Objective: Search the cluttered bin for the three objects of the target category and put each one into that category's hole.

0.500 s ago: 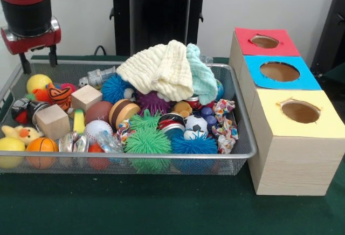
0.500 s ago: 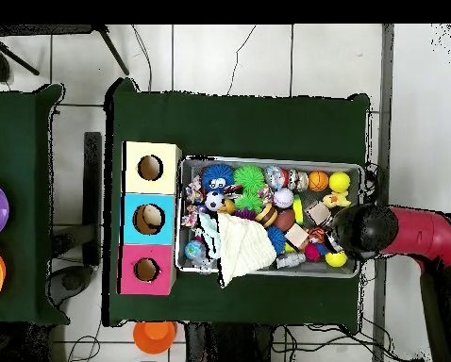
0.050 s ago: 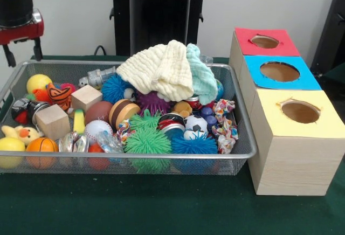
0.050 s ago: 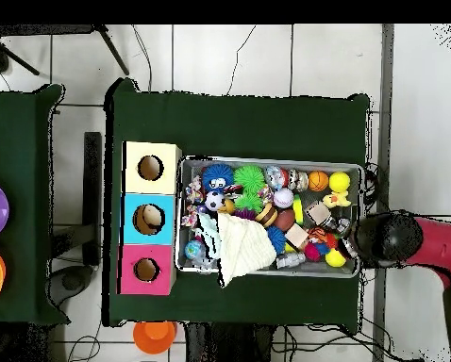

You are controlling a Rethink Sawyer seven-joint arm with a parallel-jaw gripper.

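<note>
Above the bin's (image 3: 237, 154) outer corner hangs the upright arm (image 3: 16, 8), its empty pincer (image 3: 23, 55) spread apart.

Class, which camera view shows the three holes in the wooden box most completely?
The overhead view: looking straight down, the yellow hole, blue hole and pink hole each appear as full circles, left of the bin. The front view shows the same holes slanted, as flattened ovals, to the bin's right.
</note>
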